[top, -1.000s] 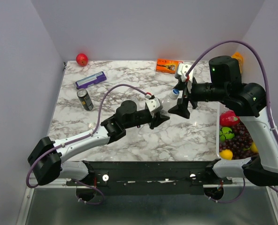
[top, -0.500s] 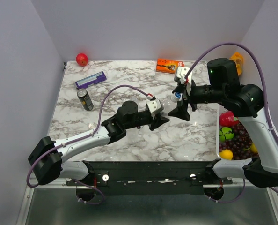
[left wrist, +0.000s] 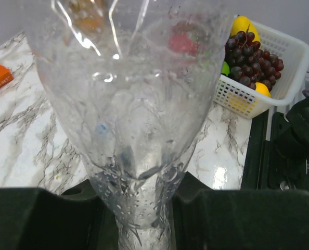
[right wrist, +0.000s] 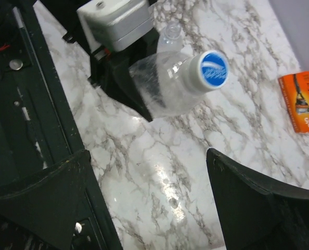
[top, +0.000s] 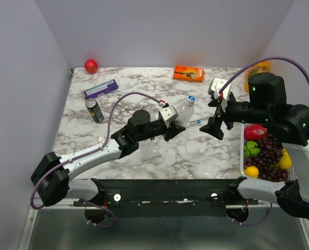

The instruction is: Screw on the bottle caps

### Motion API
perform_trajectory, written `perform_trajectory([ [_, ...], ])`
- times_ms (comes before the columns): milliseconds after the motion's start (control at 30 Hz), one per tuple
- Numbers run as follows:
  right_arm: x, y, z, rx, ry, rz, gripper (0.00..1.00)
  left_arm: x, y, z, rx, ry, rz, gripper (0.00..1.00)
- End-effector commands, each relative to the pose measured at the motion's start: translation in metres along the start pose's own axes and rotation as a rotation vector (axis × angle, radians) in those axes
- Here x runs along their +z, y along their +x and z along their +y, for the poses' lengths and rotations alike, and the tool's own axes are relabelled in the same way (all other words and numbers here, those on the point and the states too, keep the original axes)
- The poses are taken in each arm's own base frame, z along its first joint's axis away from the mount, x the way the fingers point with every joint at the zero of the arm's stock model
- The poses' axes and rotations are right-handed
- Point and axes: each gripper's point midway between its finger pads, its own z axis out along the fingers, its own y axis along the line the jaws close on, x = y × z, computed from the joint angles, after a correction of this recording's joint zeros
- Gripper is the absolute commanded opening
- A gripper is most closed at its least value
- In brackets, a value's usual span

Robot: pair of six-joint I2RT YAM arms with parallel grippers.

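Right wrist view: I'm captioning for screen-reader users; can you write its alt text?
A clear bottle with a blue cap on its neck is held at its base by the left gripper. The right gripper, its dark fingers framing the bottom, is wide open and empty over a marble table with an orange box at right.

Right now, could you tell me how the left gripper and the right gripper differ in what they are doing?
The left gripper is shut on the clear bottle, which carries a blue cap. The right gripper is open and holds nothing. The left one touches the bottle, while the right one stands apart from it. Both have black fingers and sit over the marble table.
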Motion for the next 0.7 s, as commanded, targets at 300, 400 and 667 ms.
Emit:
perform_trajectory([
  [300, 0.028, -0.036, 0.012, -0.104, -0.213, -0.108, 1.0, -0.003, 0.002, -0.031, 0.09, 0.108, -0.003, 0.0],
  [400, 0.033, -0.028, 0.02, -0.07, -0.266, -0.081, 1.0, -0.003, -0.001, -0.03, 0.122, 0.109, -0.012, 0.0],
  [667, 0.037, -0.015, 0.017, -0.046, -0.247, -0.037, 0.98, -0.001, -0.005, -0.029, 0.123, 0.101, -0.02, 0.0],
])
